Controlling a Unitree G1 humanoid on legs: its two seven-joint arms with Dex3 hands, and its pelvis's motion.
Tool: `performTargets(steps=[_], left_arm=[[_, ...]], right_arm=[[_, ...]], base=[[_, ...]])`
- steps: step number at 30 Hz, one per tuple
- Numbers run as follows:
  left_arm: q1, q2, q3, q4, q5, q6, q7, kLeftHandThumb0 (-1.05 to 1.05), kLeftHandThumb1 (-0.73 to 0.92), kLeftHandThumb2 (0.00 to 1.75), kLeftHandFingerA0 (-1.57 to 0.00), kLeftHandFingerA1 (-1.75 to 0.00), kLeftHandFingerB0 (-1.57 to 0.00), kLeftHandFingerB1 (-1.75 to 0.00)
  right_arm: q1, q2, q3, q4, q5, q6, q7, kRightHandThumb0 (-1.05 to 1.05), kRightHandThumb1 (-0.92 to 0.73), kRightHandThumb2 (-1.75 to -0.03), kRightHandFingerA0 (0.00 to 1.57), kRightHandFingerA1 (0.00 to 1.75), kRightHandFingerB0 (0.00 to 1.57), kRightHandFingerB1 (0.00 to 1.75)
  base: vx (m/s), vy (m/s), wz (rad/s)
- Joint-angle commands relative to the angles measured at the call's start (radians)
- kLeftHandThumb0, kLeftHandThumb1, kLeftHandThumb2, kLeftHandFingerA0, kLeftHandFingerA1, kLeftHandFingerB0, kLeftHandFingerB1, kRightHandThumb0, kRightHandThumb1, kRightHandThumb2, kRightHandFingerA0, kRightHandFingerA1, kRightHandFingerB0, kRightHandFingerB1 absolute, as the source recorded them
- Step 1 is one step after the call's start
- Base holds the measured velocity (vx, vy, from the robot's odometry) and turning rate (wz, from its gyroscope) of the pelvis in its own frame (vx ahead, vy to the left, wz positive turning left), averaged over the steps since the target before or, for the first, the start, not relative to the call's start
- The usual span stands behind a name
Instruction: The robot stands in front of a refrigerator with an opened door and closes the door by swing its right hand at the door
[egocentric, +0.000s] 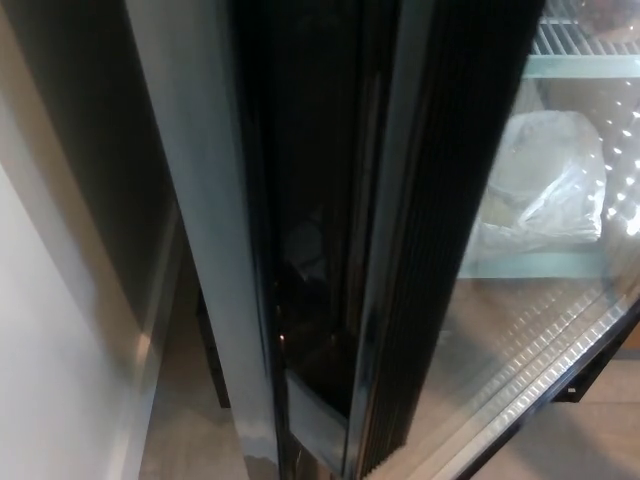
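The black-framed glass refrigerator door (520, 330) is standing ajar, a clear plastic bag (545, 185) is sitting on the shelf (530, 264) inside; neither hand is showing.

I see the refrigerator door (440, 150) framed in black with a ribbed black seal, its glass speckled with white glints at lower right. A clear, whitish plastic bag (545, 185) sits at centre right, and a pale grey-white wall (50, 340) fills the left.
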Motion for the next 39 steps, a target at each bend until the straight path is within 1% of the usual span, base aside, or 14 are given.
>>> performTargets(steps=[1,7,9,10,14,16,20,22,23,27,28,30,34,39], left_arm=[[-0.015,0.047,-0.015,0.051,0.024,-0.100,0.022,-0.59,0.84,0.65,-0.37,-0.37,-0.30,-0.33],[-0.015,0.052,-0.028,0.077,0.025,-0.110,0.026,-0.59,0.84,0.65,-0.37,-0.36,-0.29,-0.32],[-0.014,0.056,-0.035,0.084,0.033,-0.118,0.033,-0.55,0.65,1.03,-0.34,-0.55,-0.16,-0.45],[-0.014,0.055,-0.034,0.083,0.031,-0.118,0.032,-0.64,0.80,0.68,-0.37,-0.38,-0.28,-0.33],[-0.014,0.054,-0.033,0.082,0.026,-0.119,0.030,-0.64,0.80,0.68,-0.37,-0.38,-0.28,-0.33],[-0.012,0.057,-0.030,0.071,0.020,-0.121,0.025,-0.63,0.80,0.68,-0.38,-0.38,-0.29,-0.33],[-0.016,0.055,-0.031,0.073,0.019,-0.112,0.023,-0.64,0.81,0.68,-0.37,-0.38,-0.27,-0.32],[-0.015,0.055,-0.030,0.077,0.017,-0.112,0.021,-0.59,0.84,0.65,-0.36,-0.36,-0.29,-0.32],[-0.011,0.057,-0.032,0.075,0.019,-0.114,0.021,-0.59,0.85,0.66,-0.37,-0.37,-0.29,-0.32],[-0.003,0.057,-0.027,0.072,0.012,-0.123,0.016,-0.57,0.66,1.02,-0.33,-0.54,-0.16,-0.45],[-0.003,0.056,-0.024,0.073,0.008,-0.125,0.013,-0.59,0.84,0.65,-0.37,-0.37,-0.30,-0.32],[-0.004,0.055,-0.021,0.076,0.005,-0.129,0.011,-0.56,0.65,1.02,-0.34,-0.55,-0.17,-0.45],[-0.004,0.055,-0.021,0.079,0.005,-0.132,0.012,-0.56,0.65,1.02,-0.34,-0.55,-0.17,-0.45],[-0.007,0.054,-0.025,0.085,0.008,-0.121,0.009,-0.58,0.84,0.65,-0.35,-0.36,-0.30,-0.33]], right_arm=[[-0.003,-0.010,-0.028,0.047,0.041,-0.207,-0.054,-0.66,-0.87,-0.67,0.26,0.31,0.25,0.29],[0.130,0.066,-0.015,-0.157,-0.124,-0.485,-0.514,-0.75,-0.84,-1.13,0.00,0.14,0.00,0.16],[0.198,0.093,-0.046,-0.308,-0.162,-0.525,-0.568,-0.82,-0.88,-1.16,0.00,0.11,0.00,0.11],[0.214,0.098,-0.057,-0.347,-0.170,-0.549,-0.570,-0.81,-0.87,-1.13,0.00,0.10,0.00,0.09],[0.238,0.105,-0.068,-0.399,-0.185,-0.574,-0.574,-0.81,-0.87,-1.13,0.00,0.10,0.00,0.09],[0.318,0.162,-0.180,-0.931,-0.346,-0.653,-0.566,-0.93,-0.92,-1.15,0.00,0.05,0.00,0.01],[0.357,0.217,-0.196,-1.250,-0.302,-0.645,-0.437,-1.00,-0.92,-1.20,0.00,0.10,0.00,0.00],[0.347,0.239,-0.223,-1.341,-0.339,-0.655,-0.438,-0.81,-0.92,-0.84,0.00,0.00,0.00,0.00],[0.346,0.252,-0.227,-1.379,-0.344,-0.662,-0.434,-0.95,-0.92,-1.21,0.00,0.09,0.00,0.06],[0.305,0.273,-0.187,-1.486,-0.279,-0.719,-0.373,-0.96,-0.83,-1.19,0.00,0.10,0.00,0.08],[0.278,0.279,-0.178,-1.507,-0.263,-0.743,-0.362,-0.92,-0.78,-1.16,0.00,0.13,0.00,0.11],[0.247,0.287,-0.162,-1.547,-0.257,-0.751,-0.351,-1.05,-0.86,-1.18,0.00,0.04,0.00,0.01],[0.242,0.286,-0.145,-1.588,-0.258,-0.733,-0.333,-1.05,-0.86,-1.18,0.00,0.04,0.00,0.01],[0.240,0.429,-0.033,-1.732,-0.384,-0.674,-0.357,-0.86,-0.83,-1.24,0.00,0.15,0.00,0.17]], base=[[0.00,0.000,0.00],[0.00,0.000,0.00],[0.00,0.000,0.00],[0.00,0.000,0.00],[0.00,0.000,0.00],[0.00,0.000,0.00],[0.00,0.000,0.00],[0.00,0.000,0.00],[0.00,0.000,0.00],[0.00,0.000,0.00],[0.00,0.000,0.00],[0.00,0.000,0.00],[0.00,0.000,0.00],[0.00,0.000,0.00]])
